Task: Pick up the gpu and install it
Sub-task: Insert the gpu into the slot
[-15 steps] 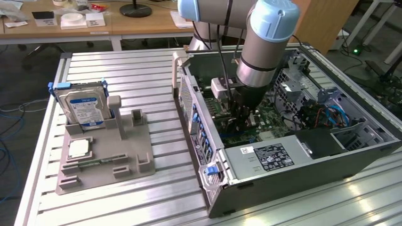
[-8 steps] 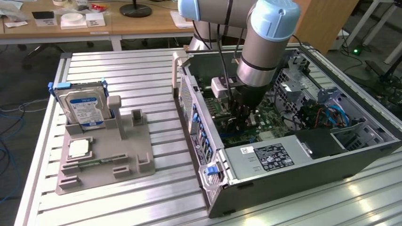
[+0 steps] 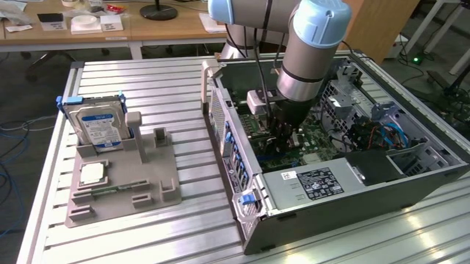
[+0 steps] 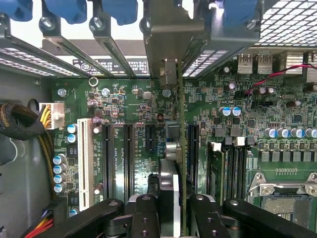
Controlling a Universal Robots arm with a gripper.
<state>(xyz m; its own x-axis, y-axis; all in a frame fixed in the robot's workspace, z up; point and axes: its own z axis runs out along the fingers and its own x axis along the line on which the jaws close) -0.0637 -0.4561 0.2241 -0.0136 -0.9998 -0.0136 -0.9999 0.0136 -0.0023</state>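
The gpu (image 4: 174,148) is seen edge-on in the wrist view as a thin card with a green board edge. Its silver end bracket (image 4: 166,49) reaches up to the case's rear slot openings. My gripper (image 4: 173,206) is shut on the card, one black finger (image 4: 145,210) on each side. The card stands upright over the green motherboard (image 4: 133,109), beside a long black slot (image 4: 192,153). Whether it sits in a slot I cannot tell. In the exterior view my gripper (image 3: 283,135) reaches down into the open computer case (image 3: 334,212).
Other black slots (image 4: 106,158) and a white slot (image 4: 81,158) lie beside the card. An open processor socket (image 4: 282,198) sits nearby. Outside the case, a grey holder (image 3: 121,187) carries a blue-labelled hard drive (image 3: 99,124) and a square processor chip (image 3: 92,173).
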